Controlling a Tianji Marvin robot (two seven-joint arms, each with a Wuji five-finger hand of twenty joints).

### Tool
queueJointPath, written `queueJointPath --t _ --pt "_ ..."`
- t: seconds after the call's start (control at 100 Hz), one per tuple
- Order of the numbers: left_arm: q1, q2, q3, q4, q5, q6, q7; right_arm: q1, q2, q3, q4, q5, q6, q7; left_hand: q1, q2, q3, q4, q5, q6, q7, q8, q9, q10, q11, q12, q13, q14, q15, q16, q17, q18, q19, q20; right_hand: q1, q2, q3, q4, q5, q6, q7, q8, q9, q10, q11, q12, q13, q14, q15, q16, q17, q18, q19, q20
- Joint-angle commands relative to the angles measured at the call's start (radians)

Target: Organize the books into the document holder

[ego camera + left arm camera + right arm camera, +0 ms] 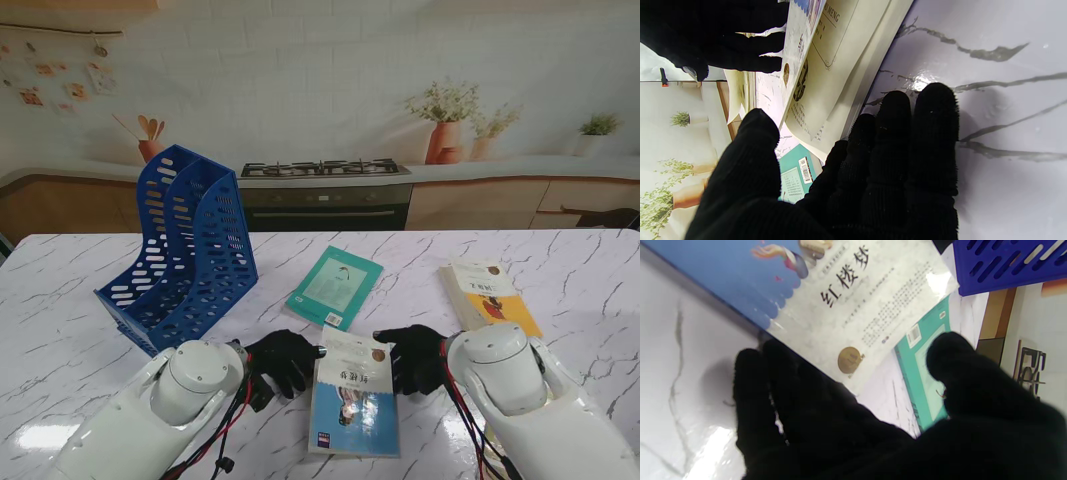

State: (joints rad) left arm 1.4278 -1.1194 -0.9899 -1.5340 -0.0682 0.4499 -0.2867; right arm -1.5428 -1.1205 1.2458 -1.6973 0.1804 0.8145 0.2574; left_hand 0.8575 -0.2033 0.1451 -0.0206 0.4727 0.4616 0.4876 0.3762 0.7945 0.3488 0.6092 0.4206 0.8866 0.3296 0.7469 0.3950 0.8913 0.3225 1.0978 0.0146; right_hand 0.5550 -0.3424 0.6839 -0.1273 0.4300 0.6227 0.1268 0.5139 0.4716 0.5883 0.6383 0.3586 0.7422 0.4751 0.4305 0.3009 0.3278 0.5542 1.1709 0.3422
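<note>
A blue-and-white book [354, 397] is lying on the marble tabletop [560, 260] directly between the two black-gloved hands, its long axis running from near me to farther away. The left hand [282, 360] is gripping its far-left corner and the right hand [415, 358] is touching its far-right corner, equally near, the right hand's fingers apart and gripping nothing. The blue document holder [185, 250] is standing farther off to the left, openings facing up.
</note>
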Motion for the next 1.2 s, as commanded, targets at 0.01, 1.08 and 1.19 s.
queueJointPath --t 0.01,1.08,1.19 --pt "0.045 -0.012 0.031 0.040 -0.016 0.000 -0.028 -0.041 -0.035 -0.027 0.028 0.042 0.013 -0.011 0.004 -0.026 0.020 -0.006 0.052 0.060 -0.056 -0.035 -0.015 0.084 -0.059 -0.029 -0.005 0.129 -0.060 0.011 0.036 -0.011 0.052 0.002 0.014 -0.016 0.017 0.020 -0.025 -0.012 -0.012 -0.022 -0.127 0.001 -0.248 -0.132 -0.164 -0.079 -0.209 -0.121 -0.001 -0.097 0.007 0.015" --pt "0.072 -0.023 0.001 0.031 -0.090 -0.028 -0.018 -0.070 -0.116 -0.002 0.034 0.230 0.023 -0.182 0.031 -0.129 0.294 -0.011 -0.071 -0.053 -0.095 -0.016 -0.295 -0.002 0.005 0.199 -0.067 0.012 0.062 0.273 -0.168 0.003 0.207 0.413 0.021 -0.065 0.090 0.018 -0.078 -0.223 0.078 0.189 -0.098 -0.232 -0.074 -0.058 -0.087 -0.220 -0.118 -0.072 -0.069 0.050 0.003 0.047" --pt "0.081 -0.028 -0.009 0.028 -0.097 -0.022 -0.001 -0.072 -0.126 0.006 0.030 0.251 0.041 -0.199 0.034 -0.127 0.307 -0.011 -0.072 -0.051 -0.083 -0.015 -0.288 0.008 0.011 0.200 -0.050 0.028 0.076 0.284 -0.159 0.004 0.217 0.409 0.017 -0.072 0.082 0.017 -0.088 -0.238 0.082 0.213 -0.091 -0.251 -0.039 -0.045 -0.087 -0.230 -0.105 -0.065 -0.105 0.074 -0.017 0.041"
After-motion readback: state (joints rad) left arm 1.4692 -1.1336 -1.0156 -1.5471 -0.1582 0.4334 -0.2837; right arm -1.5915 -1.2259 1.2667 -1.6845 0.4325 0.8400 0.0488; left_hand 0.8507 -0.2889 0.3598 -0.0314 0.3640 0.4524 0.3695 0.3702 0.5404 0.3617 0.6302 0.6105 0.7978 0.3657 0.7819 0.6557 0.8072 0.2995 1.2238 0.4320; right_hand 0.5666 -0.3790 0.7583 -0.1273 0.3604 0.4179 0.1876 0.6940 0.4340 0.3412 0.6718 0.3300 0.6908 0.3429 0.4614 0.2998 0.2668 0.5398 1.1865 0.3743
